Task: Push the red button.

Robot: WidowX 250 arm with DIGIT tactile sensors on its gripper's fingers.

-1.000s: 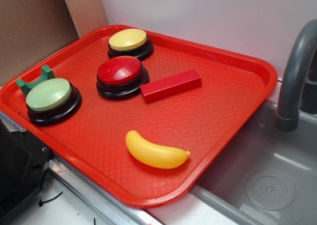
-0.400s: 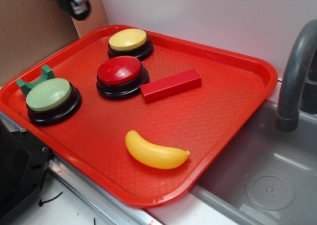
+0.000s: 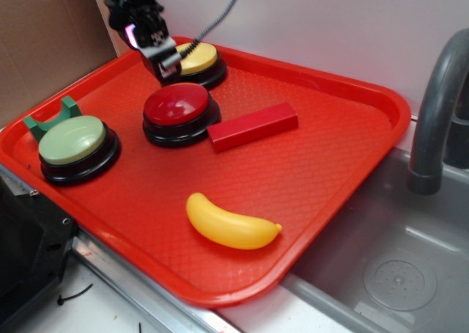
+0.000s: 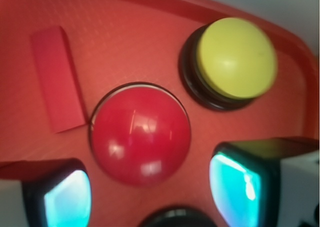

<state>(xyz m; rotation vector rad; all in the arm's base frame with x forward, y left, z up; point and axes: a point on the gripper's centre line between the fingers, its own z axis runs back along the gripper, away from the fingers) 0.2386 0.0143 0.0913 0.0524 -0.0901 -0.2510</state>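
**Mia:** Where is the red button (image 3: pixel 177 104)?

**Dad:** It sits on the red tray (image 3: pixel 322 172), near the middle of the back half. The yellow button (image 3: pixel 192 58) is just behind it, at about 1 o'clock. The pale green button (image 3: pixel 72 139) is off to the side, at about 8 o'clock. The red block (image 3: pixel 253 126) lies right beside it at 3 o'clock, so close it looks like it touches the black base.

**Mia:** And the robot's gripper (image 3: pixel 167 67)?

**Dad:** It hangs some way above the red button. It is not pushing yet.

**Mia:** Why is it up there?

**Dad:** I think it wants to come straight down on the round cap. From the wrist camera the red button (image 4: pixel 141 134) fills the middle, with one finger (image 4: pixel 235 179) on each side of the picture. The fingers are apart, with a wide gap.

**Mia:** Should they be apart to push?

**Dad:** It could work, but then the cap might slip up between them. Closing them, or pressing with one tip, would be safer, I guess.

**Mia:** What could go wrong?

**Dad:** The yellow button (image 4: pixel 236 58) is very near. If the gripper drifts back, it may hit that one. The banana (image 3: pixel 231 222) is far away at the front of the tray, so it is no trouble. The grey faucet (image 3: pixel 438 113) is well off to the side too.
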